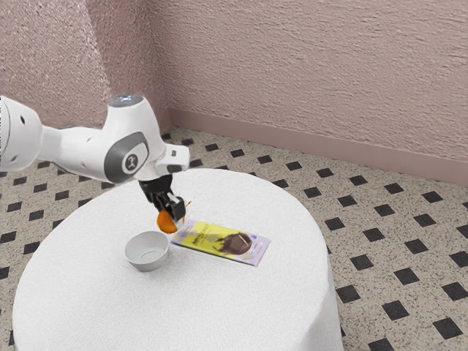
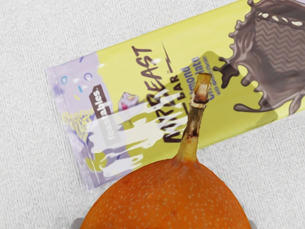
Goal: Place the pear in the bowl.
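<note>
Pear (image 2: pixel 164 200) in jaws, bowl (image 1: pixel 148 262) apparently near.

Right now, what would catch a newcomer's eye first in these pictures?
First, the bright orange pear with its brown stem, held between the robot's fingers. Next, the yellow and lilac chocolate bar lying flat on the white tablecloth, near the pale, empty bowl. The white arm reaching in from the exterior view's left stands out too.

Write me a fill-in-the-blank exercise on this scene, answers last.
The pear held by the gripper is coloured ____.
The cloth covering the table is ____.
The chocolate packet is mainly ____ with lilac ends.
The pear has yet to be placed in the ____.
Missing words: orange; white; yellow; bowl.
</note>
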Available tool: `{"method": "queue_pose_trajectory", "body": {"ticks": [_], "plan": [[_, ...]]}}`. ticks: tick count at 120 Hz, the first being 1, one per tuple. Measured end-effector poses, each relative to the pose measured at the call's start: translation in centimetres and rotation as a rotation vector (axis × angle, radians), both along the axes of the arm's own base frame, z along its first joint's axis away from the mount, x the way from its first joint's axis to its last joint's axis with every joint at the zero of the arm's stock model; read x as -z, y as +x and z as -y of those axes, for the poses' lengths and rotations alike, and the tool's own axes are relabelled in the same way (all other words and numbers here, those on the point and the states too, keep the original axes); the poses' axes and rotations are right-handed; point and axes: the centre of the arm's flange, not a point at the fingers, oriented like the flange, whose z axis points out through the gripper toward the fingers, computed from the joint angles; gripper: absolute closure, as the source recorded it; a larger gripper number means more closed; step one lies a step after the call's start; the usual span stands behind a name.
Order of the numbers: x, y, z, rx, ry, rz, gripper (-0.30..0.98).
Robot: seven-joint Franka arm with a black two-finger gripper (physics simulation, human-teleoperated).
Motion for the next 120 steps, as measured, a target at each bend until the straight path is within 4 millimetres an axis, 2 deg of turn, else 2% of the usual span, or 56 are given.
{"method": "queue_pose_trajectory", "body": {"ticks": [6,18,30,43,58,77,80,87,94,104,114,120], "plan": [[1.3,-0.7,-0.2,-0.002,0.003,-0.038,0.49],[3.5,-2.0,-2.1,-0.035,0.006,-0.097,0.50],[4.2,-2.5,-3.6,-0.061,0.009,-0.119,0.51],[4.7,-2.3,-4.0,-0.063,0.016,-0.114,0.49],[4.6,-1.9,-5.0,-0.069,0.010,-0.086,0.28],[3.8,-1.6,-5.1,-0.053,0.001,-0.058,0.13],[2.8,-1.6,-5.1,-0.057,-0.004,-0.045,0.12],[-1.7,-1.4,-5.0,-0.071,-0.018,-0.003,0.09],[-8.6,-1.8,-4.9,-0.092,-0.037,0.045,0.07],[-16.8,-2.4,-4.7,-0.113,-0.039,0.065,0.05],[-27.6,-1.6,-2.2,-0.093,-0.025,0.149,0.03],[-30.7,-1.7,-0.6,-0.078,-0.015,0.140,0.02]]}}
